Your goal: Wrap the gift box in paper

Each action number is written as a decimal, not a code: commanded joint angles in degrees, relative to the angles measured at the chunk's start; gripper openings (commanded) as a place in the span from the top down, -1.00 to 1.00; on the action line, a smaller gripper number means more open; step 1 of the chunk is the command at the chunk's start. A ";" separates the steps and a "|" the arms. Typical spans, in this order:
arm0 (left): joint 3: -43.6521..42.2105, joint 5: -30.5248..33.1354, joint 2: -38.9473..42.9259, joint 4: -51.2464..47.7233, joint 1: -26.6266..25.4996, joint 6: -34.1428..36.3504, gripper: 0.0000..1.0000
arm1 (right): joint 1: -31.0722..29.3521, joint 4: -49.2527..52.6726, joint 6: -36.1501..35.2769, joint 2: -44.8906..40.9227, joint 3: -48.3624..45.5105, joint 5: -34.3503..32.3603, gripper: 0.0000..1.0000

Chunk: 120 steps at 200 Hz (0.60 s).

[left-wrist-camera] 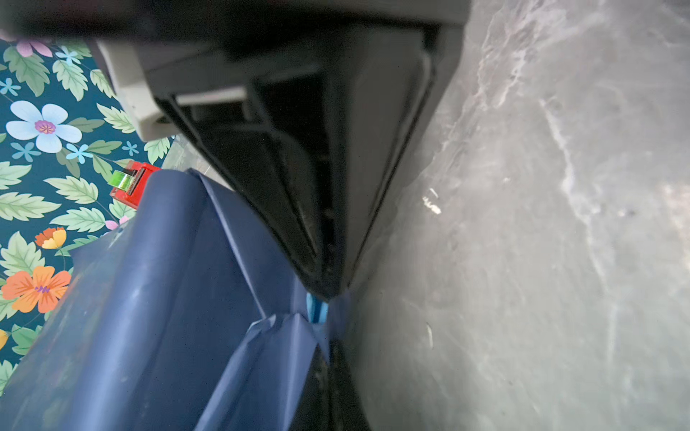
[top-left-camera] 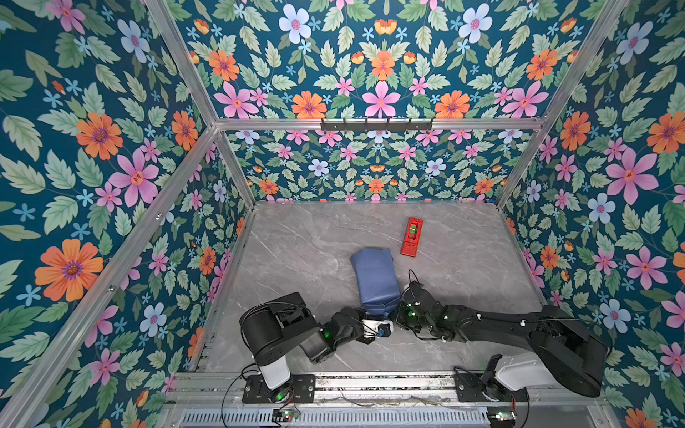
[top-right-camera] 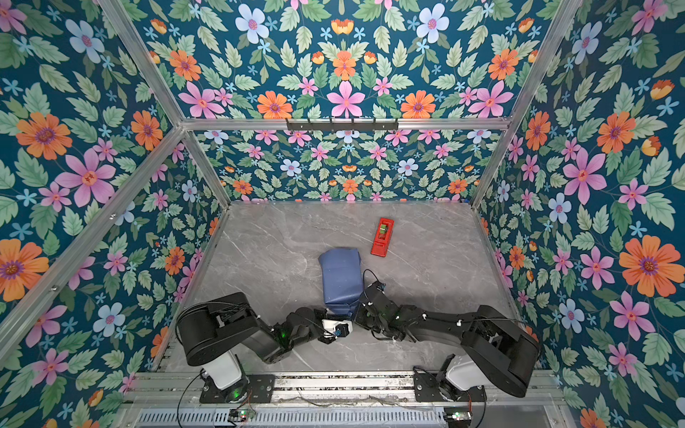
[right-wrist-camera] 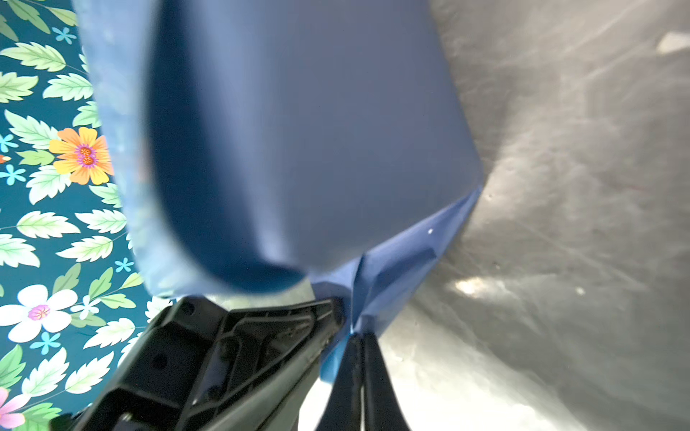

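The paper (top-left-camera: 374,281) (top-right-camera: 341,278) lies folded into a slate-blue package at the middle of the table. The gift box is hidden inside it. Both grippers meet at the package's near end. My left gripper (top-left-camera: 387,321) (left-wrist-camera: 330,347) comes from the left and is shut on a gathered point of paper (left-wrist-camera: 295,328), where a strip of the light-blue face shows. My right gripper (top-left-camera: 396,314) (right-wrist-camera: 358,337) comes from the right. Its fingers stand almost together, with only a thin slit between them, and the folded paper tip (right-wrist-camera: 377,283) is caught at their ends.
A red tape dispenser (top-left-camera: 411,237) (top-right-camera: 382,237) (left-wrist-camera: 130,186) lies beyond the package, to the back right. The grey marble table (top-left-camera: 296,241) is boxed in by flowered walls (top-left-camera: 92,185) on three sides. The arm bases (top-left-camera: 274,385) stand on a rail at the front edge.
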<state>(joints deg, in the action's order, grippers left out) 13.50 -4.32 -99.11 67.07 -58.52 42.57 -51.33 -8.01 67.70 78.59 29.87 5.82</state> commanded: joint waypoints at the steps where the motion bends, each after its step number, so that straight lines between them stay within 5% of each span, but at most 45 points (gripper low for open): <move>1: -0.04 0.79 0.57 0.54 0.07 -1.87 1.00 | 0.58 4.67 -3.46 -2.65 0.65 -0.78 0.62; 40: -1.38 1.39 0.55 5.40 0.10 -5.72 1.00 | 1.90 15.09 -13.23 -9.31 5.67 -3.46 0.39; 66: -2.06 2.70 0.23 8.52 0.14 -8.98 1.00 | 5.23 13.76 -19.66 -9.53 9.34 0.92 0.29; 120: -3.14 3.26 0.08 12.30 0.16 -13.75 1.00 | 10.90 11.07 -27.34 2.52 20.05 10.79 0.31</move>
<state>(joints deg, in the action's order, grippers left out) 10.55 -1.37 -98.76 75.18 -58.43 32.16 -41.60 3.84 45.39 77.12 47.18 11.97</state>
